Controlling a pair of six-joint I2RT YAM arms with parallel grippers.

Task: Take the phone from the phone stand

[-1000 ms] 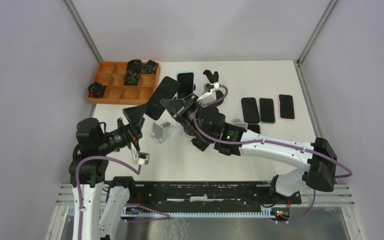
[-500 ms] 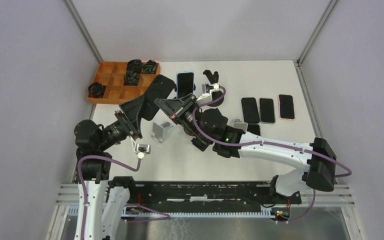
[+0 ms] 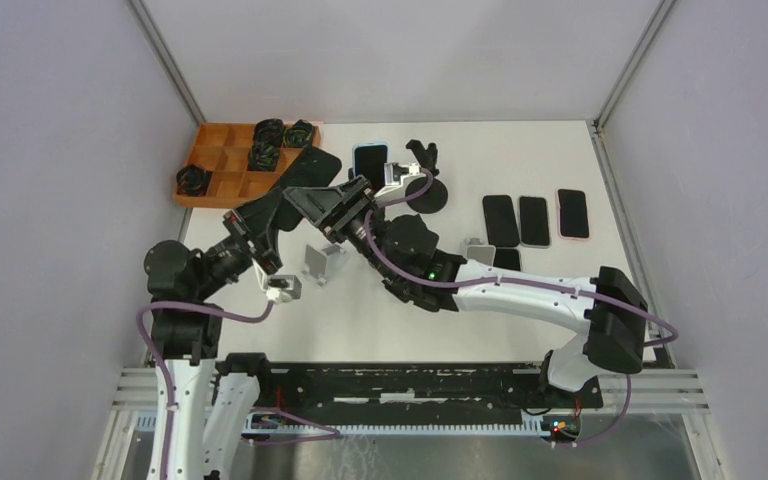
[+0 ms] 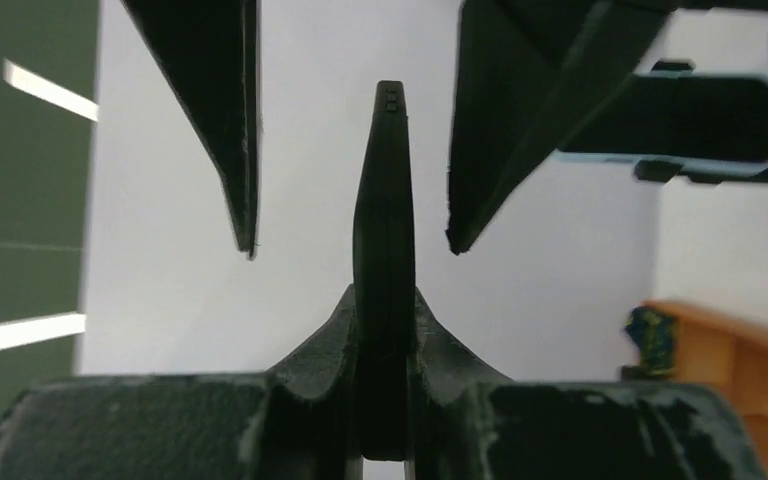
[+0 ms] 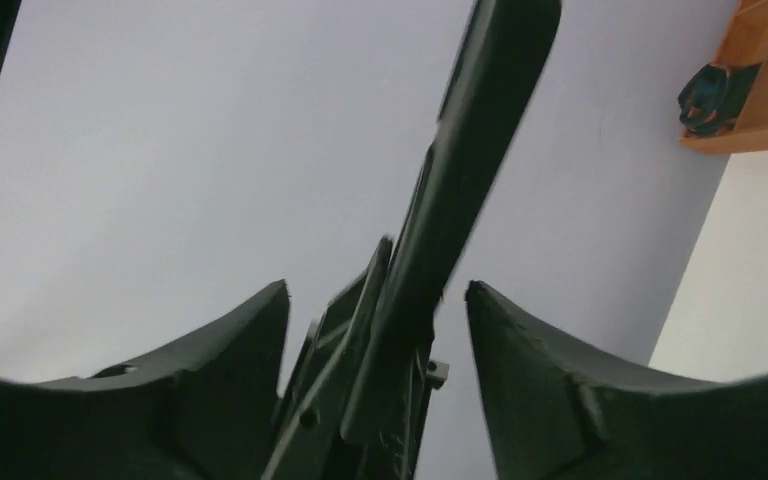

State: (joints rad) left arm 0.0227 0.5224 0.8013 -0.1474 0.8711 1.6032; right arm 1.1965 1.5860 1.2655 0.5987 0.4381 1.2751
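Phone [image 4: 384, 220] clamped edge-on in raised left end effector [image 4: 384, 330], right end effector [image 5: 378, 290] spread wide astride it.

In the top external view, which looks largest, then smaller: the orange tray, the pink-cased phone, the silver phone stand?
1. orange tray, clearly the largest.
2. pink-cased phone and silver phone stand: they look nearly alike. The phone is longer and the stand is wider, so I do not rank them.

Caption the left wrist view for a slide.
Left gripper clamps the phone edge-on; the open right gripper straddles it.
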